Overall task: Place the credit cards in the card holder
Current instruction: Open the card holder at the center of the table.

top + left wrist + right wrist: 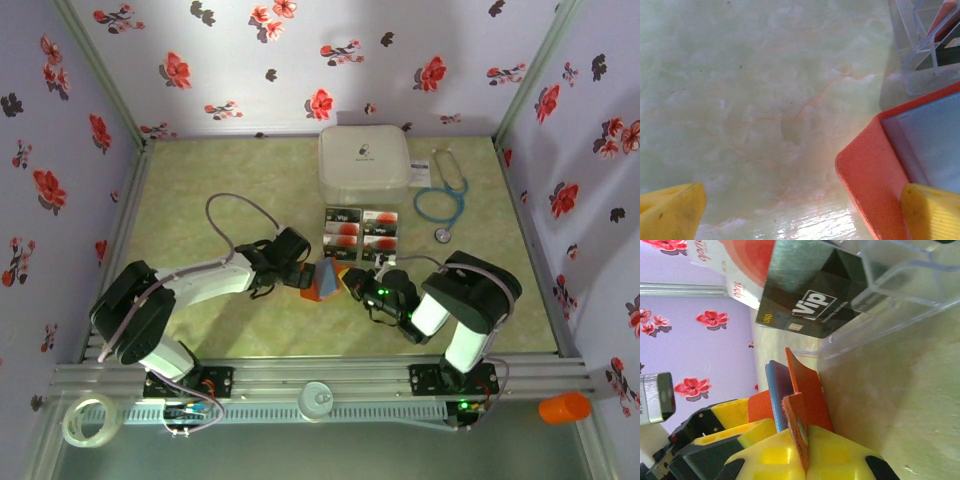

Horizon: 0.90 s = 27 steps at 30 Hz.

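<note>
Risk: left gripper jaws wide, one finger merely against flap of card holder. Flap may slip, wallet may fold shut. Holder stands open between both claws. Right gripper pinches other flap's edge, a thin hold that could twist loose. Credit cards lie just behind in clear tray, ungripped.

The card holder runs past the left wrist view's edge — overhead, the credit cards' "Vip" lettering is legible.
</note>
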Each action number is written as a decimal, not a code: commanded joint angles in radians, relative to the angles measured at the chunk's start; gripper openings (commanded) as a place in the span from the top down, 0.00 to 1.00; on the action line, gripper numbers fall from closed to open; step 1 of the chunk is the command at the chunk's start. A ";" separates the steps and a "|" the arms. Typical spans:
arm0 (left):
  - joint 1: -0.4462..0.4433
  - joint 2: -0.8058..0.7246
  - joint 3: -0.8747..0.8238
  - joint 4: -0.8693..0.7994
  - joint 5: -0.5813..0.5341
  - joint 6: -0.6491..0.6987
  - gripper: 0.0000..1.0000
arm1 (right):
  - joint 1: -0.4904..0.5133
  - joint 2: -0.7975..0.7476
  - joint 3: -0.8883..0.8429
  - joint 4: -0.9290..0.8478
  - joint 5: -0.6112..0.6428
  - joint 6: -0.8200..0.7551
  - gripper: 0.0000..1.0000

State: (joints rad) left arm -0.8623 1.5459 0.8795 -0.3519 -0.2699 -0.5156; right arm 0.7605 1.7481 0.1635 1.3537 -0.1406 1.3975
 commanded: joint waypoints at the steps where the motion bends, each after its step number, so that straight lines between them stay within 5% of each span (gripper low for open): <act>1: -0.008 0.005 -0.020 -0.011 -0.043 0.022 0.00 | 0.012 0.022 -0.014 0.033 0.030 -0.002 1.00; 8: -0.007 0.011 -0.011 -0.028 -0.067 0.043 0.00 | 0.043 0.057 -0.008 0.033 0.049 0.010 0.97; 15: 0.004 0.013 -0.020 -0.031 -0.084 0.060 0.00 | 0.056 0.041 -0.018 0.033 0.073 0.015 0.58; 19: 0.011 0.011 -0.029 -0.027 -0.088 0.068 0.00 | 0.056 0.012 -0.026 0.015 0.090 0.015 0.50; 27: 0.020 0.011 -0.045 -0.015 -0.088 0.073 0.00 | 0.054 -0.239 -0.017 -0.328 0.143 -0.035 0.42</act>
State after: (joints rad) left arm -0.8505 1.5497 0.8467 -0.3599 -0.3321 -0.4633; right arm 0.8108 1.5997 0.1486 1.2034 -0.0563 1.4040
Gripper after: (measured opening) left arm 0.996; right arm 0.575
